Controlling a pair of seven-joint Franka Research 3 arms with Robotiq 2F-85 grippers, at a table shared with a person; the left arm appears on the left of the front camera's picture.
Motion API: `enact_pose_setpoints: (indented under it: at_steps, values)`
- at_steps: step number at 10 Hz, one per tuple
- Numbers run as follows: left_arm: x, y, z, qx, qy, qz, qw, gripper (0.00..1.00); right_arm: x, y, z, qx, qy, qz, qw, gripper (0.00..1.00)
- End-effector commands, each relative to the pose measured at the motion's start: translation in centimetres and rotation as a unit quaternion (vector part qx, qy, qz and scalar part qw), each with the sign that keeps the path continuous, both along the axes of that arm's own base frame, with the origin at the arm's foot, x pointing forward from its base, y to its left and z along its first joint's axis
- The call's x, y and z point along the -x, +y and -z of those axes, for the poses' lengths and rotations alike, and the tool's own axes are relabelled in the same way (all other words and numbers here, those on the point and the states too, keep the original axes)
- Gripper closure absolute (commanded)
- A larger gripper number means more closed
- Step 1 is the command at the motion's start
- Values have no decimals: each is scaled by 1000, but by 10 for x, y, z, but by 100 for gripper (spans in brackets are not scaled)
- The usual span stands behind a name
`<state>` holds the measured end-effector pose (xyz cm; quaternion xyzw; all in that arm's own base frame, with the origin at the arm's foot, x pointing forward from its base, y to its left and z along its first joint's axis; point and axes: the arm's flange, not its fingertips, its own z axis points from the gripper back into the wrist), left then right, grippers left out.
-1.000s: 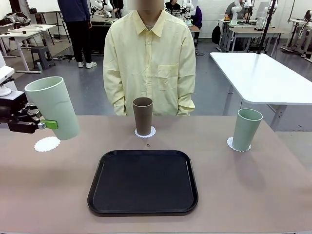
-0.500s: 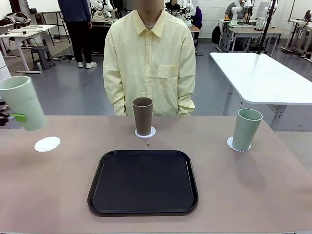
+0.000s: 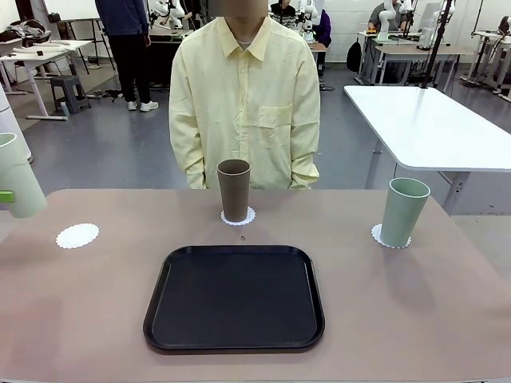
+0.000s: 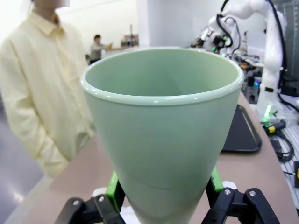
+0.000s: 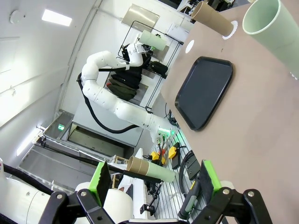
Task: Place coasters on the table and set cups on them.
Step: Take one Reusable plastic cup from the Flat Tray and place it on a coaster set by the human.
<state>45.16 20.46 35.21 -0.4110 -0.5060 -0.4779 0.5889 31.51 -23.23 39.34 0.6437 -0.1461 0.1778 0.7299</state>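
A pale mint cup (image 3: 14, 177) hangs in the air at the picture's far left edge, left of and above an empty white coaster (image 3: 77, 235) on the beige table (image 3: 415, 303). My left gripper (image 4: 163, 189) holds that cup (image 4: 163, 126) near its base, green pads (image 4: 112, 189) on both sides. A brown cup (image 3: 234, 189) stands on a second coaster (image 3: 238, 217) in front of the person. Another mint cup (image 3: 403, 211) stands on a coaster (image 3: 377, 234) at the right. My right gripper (image 5: 152, 179) is open and holds nothing, well away from the table.
A black tray (image 3: 234, 297) lies bare at the table's middle front. A person in a pale yellow shirt (image 3: 243, 104) stands at the far edge, hands down. A white table (image 3: 431, 124) stands behind to the right.
My left gripper has carried the mint cup leftward, from beside the empty coaster to the picture's left edge. The other cups, coasters and tray have not moved.
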Motion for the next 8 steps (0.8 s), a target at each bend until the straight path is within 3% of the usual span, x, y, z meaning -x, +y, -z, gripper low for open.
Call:
enact_pose_setpoints:
  at_steps: [1, 3, 5, 6, 8]
  values:
    - [-5, -19, -5, 5, 0, 3, 1000, 17, 3, 4, 2, 2, -12, 2, 1000, 0]
    - [-18, -31, 4, -10, 15, -31, 999, 17, 3, 4, 2, 2, -12, 2, 1000, 0]
    - [-24, -40, 4, 0, -2, -61, 998, 17, 3, 4, 2, 2, -12, 2, 1000, 0]
    - [-20, -27, 9, -8, 8, -16, 1000, 17, 3, 4, 2, 2, -12, 2, 1000, 0]
    - [-20, -27, 9, -8, 8, -16, 1000, 17, 3, 4, 2, 2, -12, 2, 1000, 0]
